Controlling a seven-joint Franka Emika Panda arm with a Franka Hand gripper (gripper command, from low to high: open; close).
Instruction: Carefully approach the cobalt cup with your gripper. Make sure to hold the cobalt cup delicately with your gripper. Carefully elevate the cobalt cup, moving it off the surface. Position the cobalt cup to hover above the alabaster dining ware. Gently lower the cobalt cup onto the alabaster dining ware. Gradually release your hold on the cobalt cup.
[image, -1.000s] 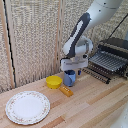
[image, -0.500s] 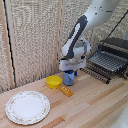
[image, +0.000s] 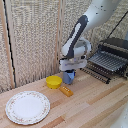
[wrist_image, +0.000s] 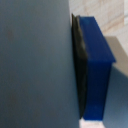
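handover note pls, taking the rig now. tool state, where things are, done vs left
Tool: down at the blue cup; the exterior view doesn't settle whether it's shut on it, and the wrist view is too close to tell.
Cup: on the wooden table, beside the yellow bowl, not visibly raised.
White plate: empty, toward the exterior view's left.
Done: approach.
Left: confirm grasp, lift, carry over plate, lower, release.

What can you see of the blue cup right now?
The cobalt cup is a small blue cup, plastic by its look, upright on the wooden table just to the exterior view's right of the yellow bowl. The gripper sits over its top, hiding the rim. Its handle isn't visible. The wrist view shows mostly blurred blue surfaces, so grip contact is unclear.
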